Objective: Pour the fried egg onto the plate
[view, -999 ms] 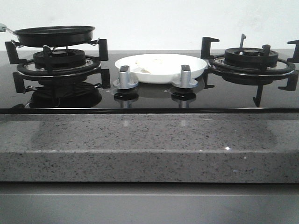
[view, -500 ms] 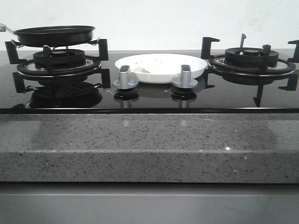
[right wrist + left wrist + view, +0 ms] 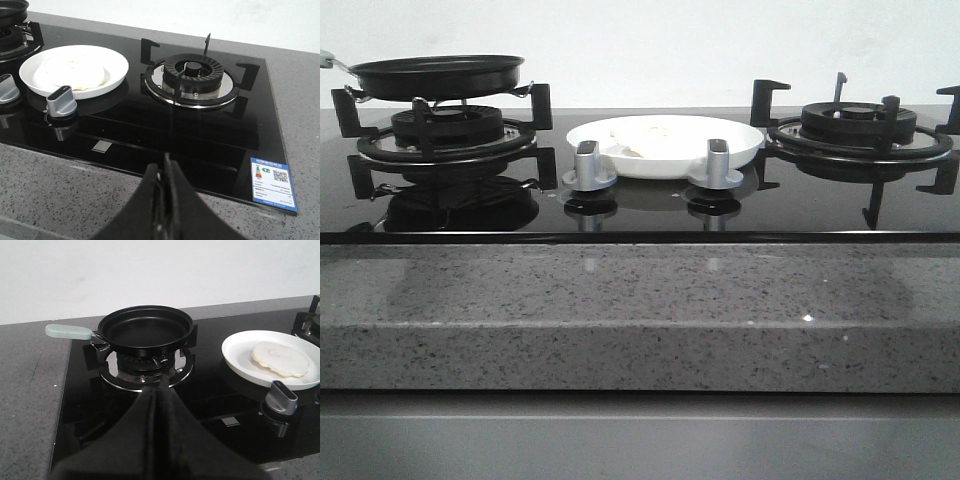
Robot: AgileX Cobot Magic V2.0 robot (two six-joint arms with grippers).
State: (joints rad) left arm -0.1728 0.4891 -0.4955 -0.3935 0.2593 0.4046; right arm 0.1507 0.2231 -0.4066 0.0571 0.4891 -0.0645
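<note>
The fried egg [image 3: 280, 359] lies flat in the white plate [image 3: 239, 359] on the black glass hob between the two burners. Egg [image 3: 650, 133] and plate [image 3: 740, 148] also show in the front view, and egg [image 3: 75, 72] and plate [image 3: 117, 65] in the right wrist view. The black frying pan [image 3: 145, 330] with a pale green handle [image 3: 67, 331] sits empty on the left burner. My left gripper [image 3: 159, 385] is shut and empty, short of the pan. My right gripper [image 3: 165, 167] is shut and empty over the counter's front edge. Neither gripper shows in the front view.
Two silver knobs [image 3: 587, 165] [image 3: 717, 163] stand in front of the plate. The right burner [image 3: 192, 75] with black pan supports is bare. A blue label [image 3: 271, 184] is stuck on the hob's near right corner. Grey speckled stone counter [image 3: 640, 310] runs along the front.
</note>
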